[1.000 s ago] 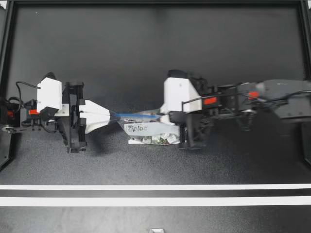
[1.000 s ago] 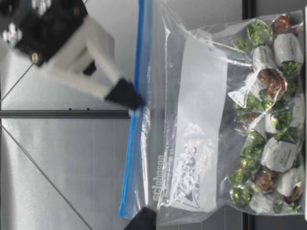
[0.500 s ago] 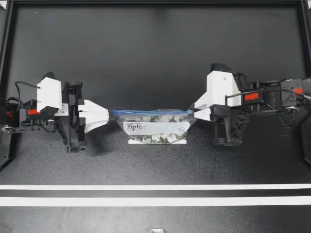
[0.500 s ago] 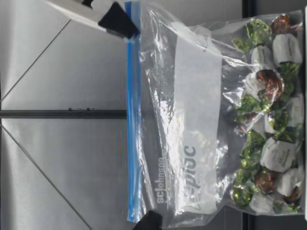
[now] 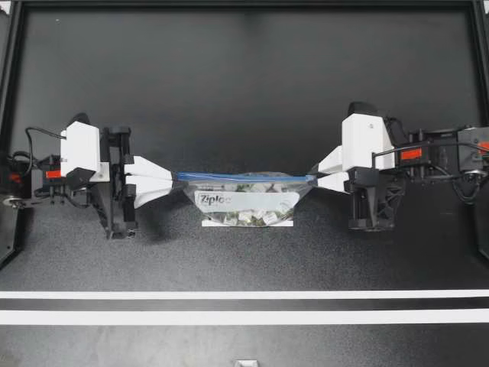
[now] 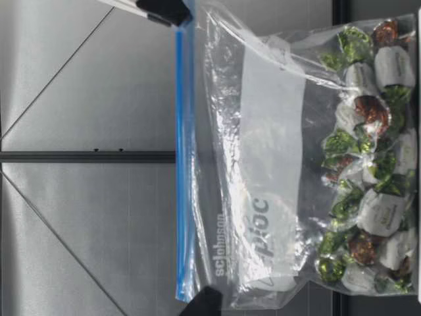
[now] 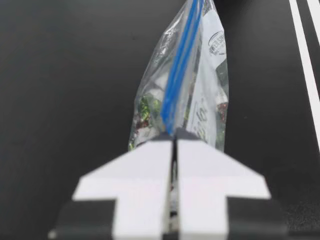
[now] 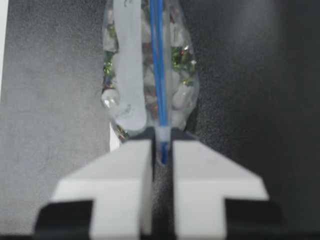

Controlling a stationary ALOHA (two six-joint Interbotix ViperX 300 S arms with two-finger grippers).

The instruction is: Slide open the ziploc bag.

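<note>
**Both ends of the ziploc bag pinched, blue strip taut between them**

From the top view I see my left gripper and my right gripper facing each other across the black table. The bag hangs between them near the middle. Its blue zip strip runs in a straight line from one set of fingertips to the other.

In the left wrist view, my left gripper has its two white fingers pressed almost flat together. Only a thin seam shows between them, and the end of the strip goes into that seam, so this gripper is clamped on the bag's corner.

In the right wrist view, my right gripper has a narrow gap between its fingers. The pale end of the strip fills that gap and both fingers touch it, so this gripper is also clamped on the bag. I cannot tell from any view whether the seal itself is parted.

In the low view, the bag stands upright with the strip at its top. Wrapped candies in green, brown and white are heaped at the bottom, down by the table surface. A black fingertip pad of my right gripper bites one end of the strip, and the pad of my left gripper holds the other.
</note>
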